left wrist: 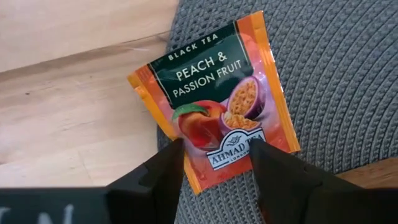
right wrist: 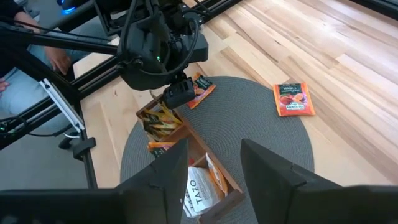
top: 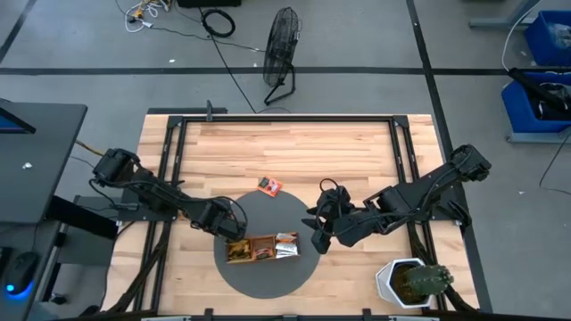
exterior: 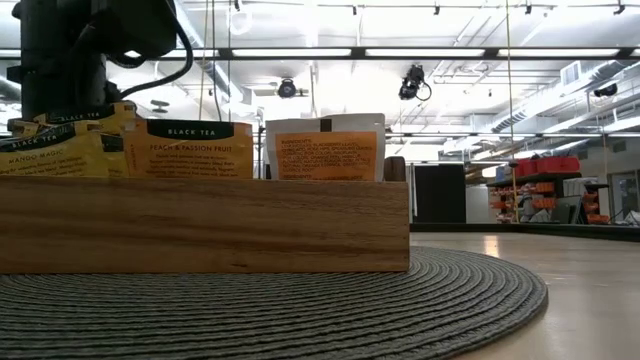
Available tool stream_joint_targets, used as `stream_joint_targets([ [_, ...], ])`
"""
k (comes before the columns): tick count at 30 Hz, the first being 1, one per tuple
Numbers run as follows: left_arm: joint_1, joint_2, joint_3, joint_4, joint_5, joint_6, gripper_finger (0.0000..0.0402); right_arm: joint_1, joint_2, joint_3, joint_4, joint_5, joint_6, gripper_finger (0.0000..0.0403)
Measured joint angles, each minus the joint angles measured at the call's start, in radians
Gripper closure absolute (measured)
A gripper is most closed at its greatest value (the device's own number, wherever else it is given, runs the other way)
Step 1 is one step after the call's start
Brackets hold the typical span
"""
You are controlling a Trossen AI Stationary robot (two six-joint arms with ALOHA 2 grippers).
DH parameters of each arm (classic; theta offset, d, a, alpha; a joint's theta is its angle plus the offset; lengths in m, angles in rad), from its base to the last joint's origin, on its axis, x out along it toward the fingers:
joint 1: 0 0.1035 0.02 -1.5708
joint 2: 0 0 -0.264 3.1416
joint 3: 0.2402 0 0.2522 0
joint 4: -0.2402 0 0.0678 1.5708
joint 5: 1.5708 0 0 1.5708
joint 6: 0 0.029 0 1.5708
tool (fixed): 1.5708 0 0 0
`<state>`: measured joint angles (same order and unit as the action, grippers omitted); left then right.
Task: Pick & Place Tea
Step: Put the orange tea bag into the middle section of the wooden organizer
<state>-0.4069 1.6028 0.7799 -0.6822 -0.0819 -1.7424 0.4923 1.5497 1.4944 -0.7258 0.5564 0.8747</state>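
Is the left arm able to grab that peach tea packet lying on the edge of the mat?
Probably yes. The left gripper hangs right over the peach sachet with its fingers open either side, nothing between them. The sachet lies flat, half off the mat.

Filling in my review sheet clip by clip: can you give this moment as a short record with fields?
left gripper: fingers open, over the peach sachet
peach sachet: lying flat, partly on the grey mat, partly on the table
right gripper: fingers open, empty, waiting by the tray
tray: on the mat, sachets standing in it
second loose sachet: at the mat's edge, untouched
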Motion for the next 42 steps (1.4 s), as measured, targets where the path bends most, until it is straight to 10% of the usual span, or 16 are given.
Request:
stream_joint_targets([
  [18,-0.008,-0.052,-0.007,-0.029,-0.115,0.008,0.037,0.0,0.0,0.0,0.0,0.0,-0.004,0.0247],
  [29,-0.013,-0.185,-0.007,-0.106,-0.17,0.05,0.0377,0.0,0.0,0.0,0.0,-0.027,-0.034,0.0247],
  [42,-0.037,-0.421,0.119,-0.07,-0.27,0.658,0.0385,-0.057,0.0,0.0,0.076,-0.222,-0.239,0.0247],
])
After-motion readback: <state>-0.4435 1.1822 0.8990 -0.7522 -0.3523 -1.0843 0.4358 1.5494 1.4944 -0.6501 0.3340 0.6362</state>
